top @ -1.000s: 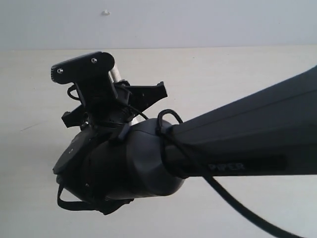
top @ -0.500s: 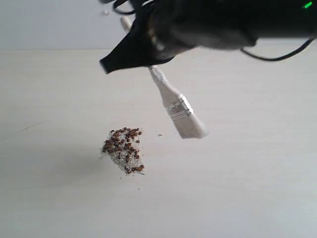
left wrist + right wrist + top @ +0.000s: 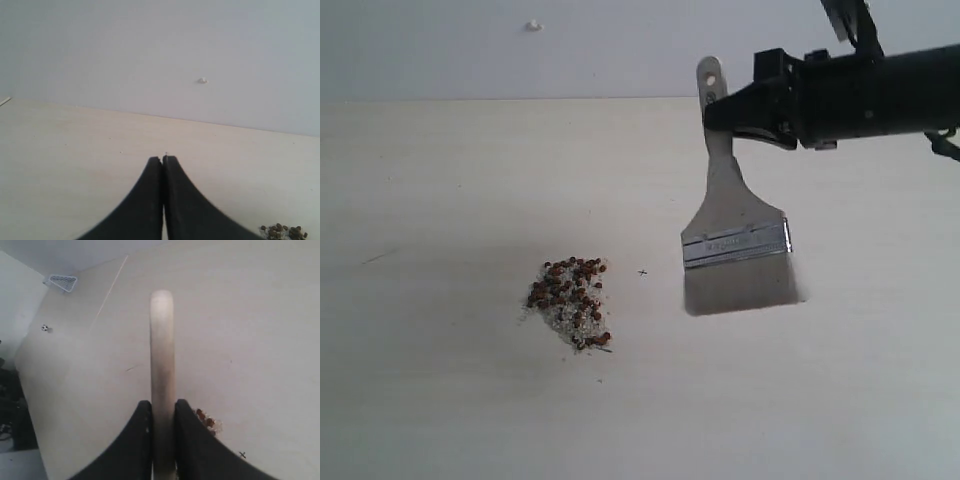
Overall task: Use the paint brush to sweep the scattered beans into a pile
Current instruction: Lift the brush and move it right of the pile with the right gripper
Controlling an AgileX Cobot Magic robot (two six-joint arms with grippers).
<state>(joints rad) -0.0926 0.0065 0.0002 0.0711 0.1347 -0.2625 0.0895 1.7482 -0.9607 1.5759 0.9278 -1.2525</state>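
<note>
Pale tabletop [image 3: 440, 400] fills most of exterior view, grey wall behind.

Right arm [image 3: 880, 90] enters from upper right of frame. Right pincer [image 3: 732, 108] clamped on paint brush [image 3: 735, 240] handle, just below its holed end.

Brush hangs right of centre, broad face to camera, handle up, bristles down. Whether bristles touch tabletop: cannot tell.

Left pincer [image 3: 163, 167] pressed together, nothing between, low centre of left wrist view.

Pile [image 3: 570, 305] lower left of centre, well apart from bristles.

Beans [image 3: 582, 270] reddish-brown, gathered in pile among white grains.

Bright, even light; slight blur
</note>
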